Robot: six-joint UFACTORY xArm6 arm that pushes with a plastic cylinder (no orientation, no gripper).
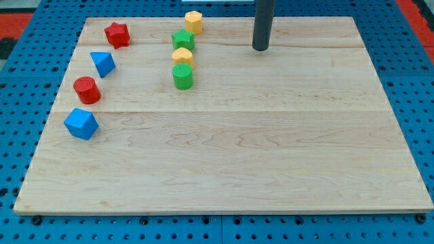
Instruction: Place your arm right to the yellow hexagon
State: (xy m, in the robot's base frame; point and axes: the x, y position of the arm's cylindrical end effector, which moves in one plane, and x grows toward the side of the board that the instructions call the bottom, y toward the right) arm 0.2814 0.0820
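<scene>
The yellow hexagon sits at the bench's top edge, touching the green block, and with no jaws on this rod, my tip well to its right could overshoot leftward and shunt both blocks.

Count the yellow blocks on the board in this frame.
2: the yellow hexagon at the view's top, and a yellow block between two green blocks. None appears hidden.
</scene>
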